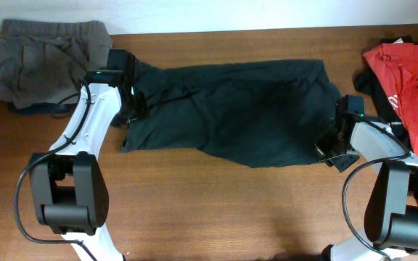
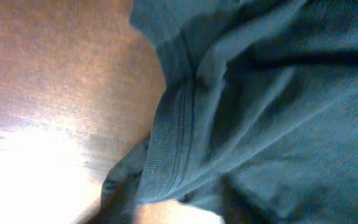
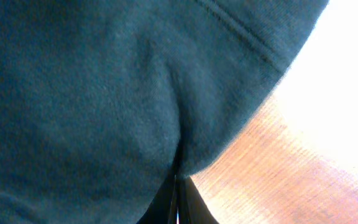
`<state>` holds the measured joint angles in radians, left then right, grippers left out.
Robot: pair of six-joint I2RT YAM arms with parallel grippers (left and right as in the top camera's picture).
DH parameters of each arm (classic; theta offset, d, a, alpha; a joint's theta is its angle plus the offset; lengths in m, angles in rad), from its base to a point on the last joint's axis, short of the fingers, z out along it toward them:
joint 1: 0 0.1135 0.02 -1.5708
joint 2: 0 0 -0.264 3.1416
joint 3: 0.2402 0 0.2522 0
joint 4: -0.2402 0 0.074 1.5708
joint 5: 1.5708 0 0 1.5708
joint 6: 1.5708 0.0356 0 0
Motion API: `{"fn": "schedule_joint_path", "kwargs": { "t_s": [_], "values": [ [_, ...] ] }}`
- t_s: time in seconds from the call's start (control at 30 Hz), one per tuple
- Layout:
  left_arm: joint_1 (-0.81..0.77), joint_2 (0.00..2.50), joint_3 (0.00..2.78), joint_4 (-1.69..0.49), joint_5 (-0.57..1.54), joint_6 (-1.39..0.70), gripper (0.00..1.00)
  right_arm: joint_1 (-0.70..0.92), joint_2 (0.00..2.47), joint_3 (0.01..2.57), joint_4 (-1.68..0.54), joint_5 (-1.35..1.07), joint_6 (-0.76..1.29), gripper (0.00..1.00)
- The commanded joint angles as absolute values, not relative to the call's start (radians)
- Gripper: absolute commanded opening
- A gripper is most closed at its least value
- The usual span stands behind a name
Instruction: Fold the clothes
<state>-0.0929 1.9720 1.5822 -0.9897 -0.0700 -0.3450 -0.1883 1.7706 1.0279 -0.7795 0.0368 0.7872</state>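
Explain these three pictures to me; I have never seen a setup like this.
This is a robot with two jointed arms at a wooden table. The wide picture looks straight down from above. The other two come from small cameras on each wrist, so close that cloth nearly fills them. On the table lie a black T-shirt spread in the middle, a grey garment at the robot's far left and a red T-shirt at its far right. Each arm ends in a two-finger tool. The right tool is shut, pinching the right edge of the black T-shirt. The left tool sits at its left edge; it has not yet gripped the cloth.
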Motion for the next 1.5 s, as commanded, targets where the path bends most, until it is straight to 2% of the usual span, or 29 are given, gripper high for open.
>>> {"fn": "schedule_joint_path", "kwargs": {
  "t_s": [0.0,0.03,0.1,0.3,0.33,0.37,0.4,0.47,0.5,0.53,0.63,0.67,0.87,1.1,1.3,1.47],
  "values": [
    [-0.092,1.940,1.587,-1.025,-0.064,-0.342,0.13,-0.190,1.741,1.099,-0.820,0.110,0.795,0.04],
    [-0.091,1.925,1.587,-1.035,-0.064,-0.342,0.07,-0.190,1.724,1.105,-0.824,0.109,0.795,0.04],
    [-0.091,1.900,1.587,-1.045,-0.064,-0.342,0.01,-0.190,1.697,1.106,-0.833,0.105,0.795,0.04],
    [-0.091,1.786,1.587,-1.091,-0.056,-0.342,0.01,-0.190,1.585,1.105,-0.888,0.109,0.822,0.04],
    [-0.091,1.759,1.587,-1.095,-0.038,-0.342,0.04,-0.190,1.539,1.105,-0.894,0.110,0.822,0.04],
    [-0.091,1.738,1.587,-1.101,-0.004,-0.342,0.13,-0.190,1.494,1.106,-0.894,0.109,0.822,0.04],
    [-0.091,1.732,1.587,-1.103,0.015,-0.342,0.16,-0.190,1.474,1.106,-0.893,0.110,0.822,0.04],
    [-0.091,1.731,1.586,-1.121,0.067,-0.342,0.46,-0.190,1.397,1.105,-0.874,0.110,0.822,0.04],
    [-0.091,1.740,1.584,-1.138,0.064,-0.342,0.65,-0.191,1.369,1.105,-0.858,0.110,0.822,0.04],
    [-0.091,1.751,1.580,-1.148,0.059,-0.342,0.77,-0.191,1.350,1.105,-0.844,0.110,0.822,0.04],
    [-0.091,1.782,1.546,-1.156,0.057,-0.341,0.95,-0.191,1.321,1.106,-0.817,0.109,0.822,0.04],
    [-0.091,1.796,1.530,-1.157,0.057,-0.339,0.97,-0.191,1.320,1.106,-0.815,0.109,0.822,0.04],
    [-0.091,1.858,1.424,-1.048,0.057,-0.274,0.99,-0.217,1.322,1.115,-0.769,0.108,0.821,0.04],
    [-0.091,1.888,1.350,-0.984,0.088,-0.251,0.99,-0.270,1.322,1.272,-0.804,0.089,0.779,0.04],
    [-0.097,1.921,1.245,-0.849,0.311,-0.210,0.99,-0.270,1.322,1.309,-0.817,0.005,0.764,0.04],
    [-0.125,1.958,1.235,-0.849,0.424,-0.187,0.99,-0.270,1.322,1.309,-0.823,0.004,0.764,0.04]
  ]
}}
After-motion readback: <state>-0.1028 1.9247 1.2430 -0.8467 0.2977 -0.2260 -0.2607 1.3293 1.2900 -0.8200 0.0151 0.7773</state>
